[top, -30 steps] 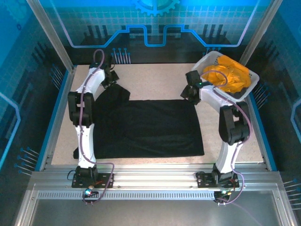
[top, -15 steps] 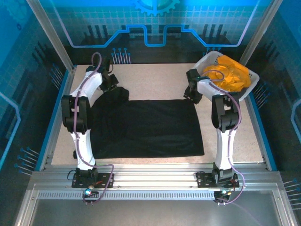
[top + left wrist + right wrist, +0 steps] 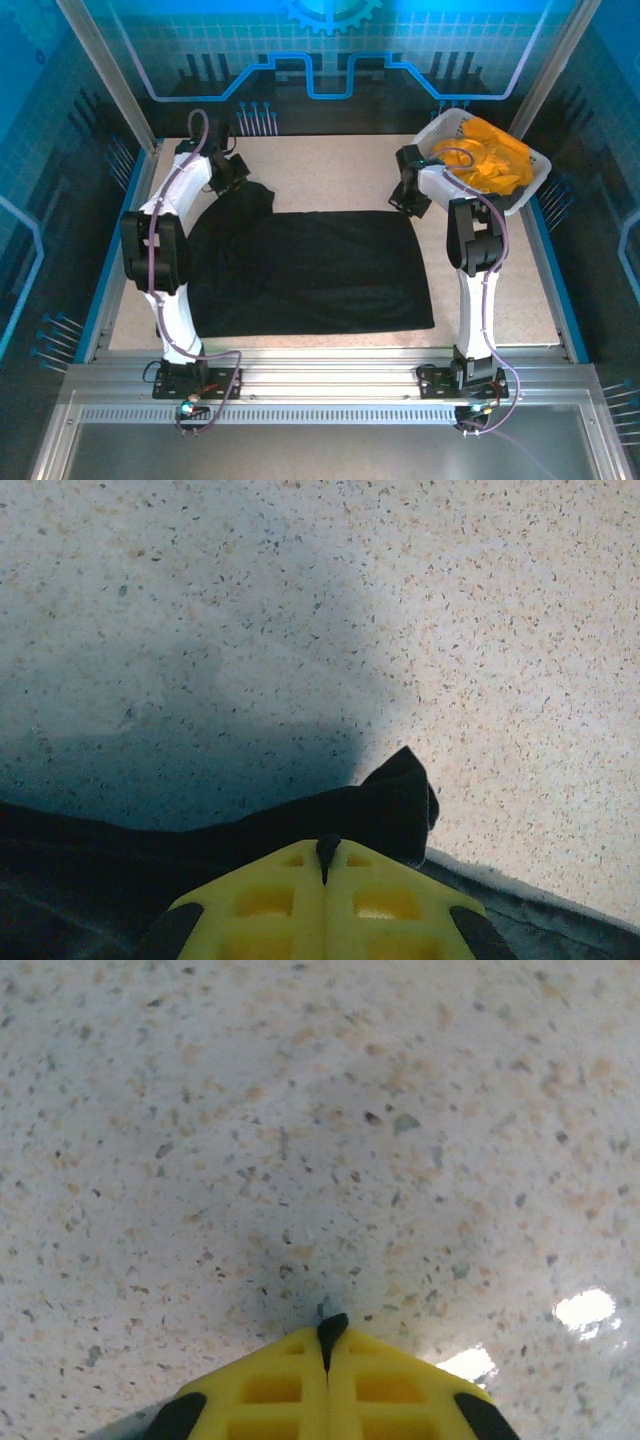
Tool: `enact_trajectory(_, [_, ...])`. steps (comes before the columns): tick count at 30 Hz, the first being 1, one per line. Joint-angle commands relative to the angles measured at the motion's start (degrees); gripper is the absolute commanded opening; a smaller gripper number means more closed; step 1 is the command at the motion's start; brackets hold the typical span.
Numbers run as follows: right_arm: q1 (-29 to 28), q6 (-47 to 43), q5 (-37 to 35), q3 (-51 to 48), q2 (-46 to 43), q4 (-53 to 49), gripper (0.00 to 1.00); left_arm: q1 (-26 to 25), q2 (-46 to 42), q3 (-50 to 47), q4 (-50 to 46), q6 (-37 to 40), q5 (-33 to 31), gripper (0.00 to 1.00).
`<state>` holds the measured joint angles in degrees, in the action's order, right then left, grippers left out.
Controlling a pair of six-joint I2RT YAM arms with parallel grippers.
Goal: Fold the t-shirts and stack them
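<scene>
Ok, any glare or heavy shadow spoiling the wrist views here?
Left wrist: a broad dark shadow covers the left of the table, and the black t-shirt shows almost no detail. Right wrist: bright glare patches on the table at lower right, with a soft shadow ahead of the right gripper.

We see a speckled table [image 3: 330, 170] bearing a black t-shirt [image 3: 310, 270], spread flat between the left gripper [image 3: 240, 175] and right gripper [image 3: 403, 202], with a white basket [image 3: 440, 122] just right of the latter.
</scene>
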<state>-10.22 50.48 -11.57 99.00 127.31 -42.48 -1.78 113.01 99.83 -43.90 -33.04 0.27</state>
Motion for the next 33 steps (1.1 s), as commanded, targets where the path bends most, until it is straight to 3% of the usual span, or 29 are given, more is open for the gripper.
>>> enact_trajectory(1, [0.77, -1.43, -0.62, -0.81, -2.94, -2.71, 0.0, -0.5, -5.71, -3.24, -1.64, -0.29, -0.04, 0.0])
enact_trajectory(8, [0.84, -4.28, 0.37, -8.36, -12.41, -0.01, 0.0, -0.42, -19.7, -16.61, -0.91, -2.83, -2.23, 0.0])
enact_trajectory(15, [0.47, -4.89, 2.61, -17.24, -21.62, 0.86, 0.0, -0.06, -37.92, -34.17, -2.42, -7.37, -10.95, 0.0])
enact_trajectory(23, [0.06, -2.92, 3.44, -29.81, -31.3, -0.32, 0.0, 1.15, -54.09, -44.51, -10.16, -13.11, -19.95, 0.0])
enact_trajectory(33, [-0.16, -3.2, 5.29, -38.71, -36.2, -1.72, 0.0, 2.31, -60.8, -48.39, -16.55, -15.05, -19.81, 0.0])
